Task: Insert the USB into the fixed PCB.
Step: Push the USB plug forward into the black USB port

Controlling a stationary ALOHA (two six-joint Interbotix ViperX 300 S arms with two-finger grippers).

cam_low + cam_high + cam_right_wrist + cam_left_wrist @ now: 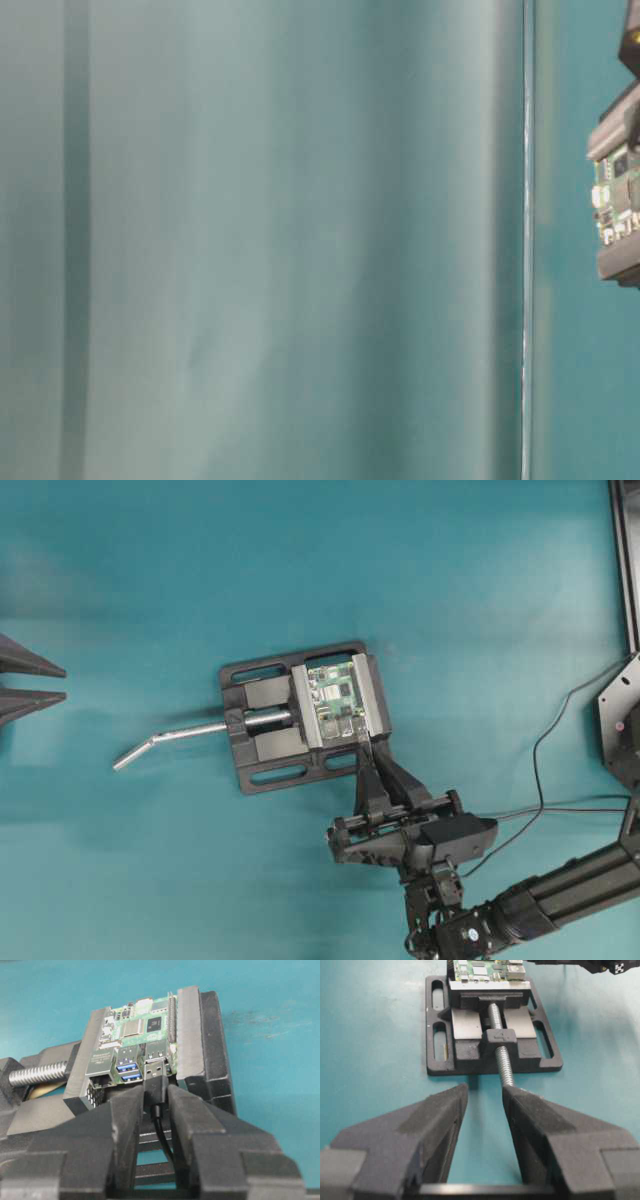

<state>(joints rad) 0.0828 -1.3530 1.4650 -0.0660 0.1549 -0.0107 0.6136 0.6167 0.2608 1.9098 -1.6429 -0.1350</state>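
Teal bench [150,580] carries black vise [262,748], circuit board [335,699] clamped in its jaws. Right gripper [156,1094] clenched on USB plug [155,1074], metal tip at board's edge port. Left gripper [485,1095] released, well apart, facing vise screw [501,1050].

Vise [262,742] jaws flank the fixed PCB [335,698]; teal table [150,580] around lies open.

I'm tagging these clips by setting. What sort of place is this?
Probably a robotics lab test bench rather than a home or factory: a plain teal tabletop, a green circuit board clamped in a black vise, and a robot arm's right gripper holding a USB plug at it.
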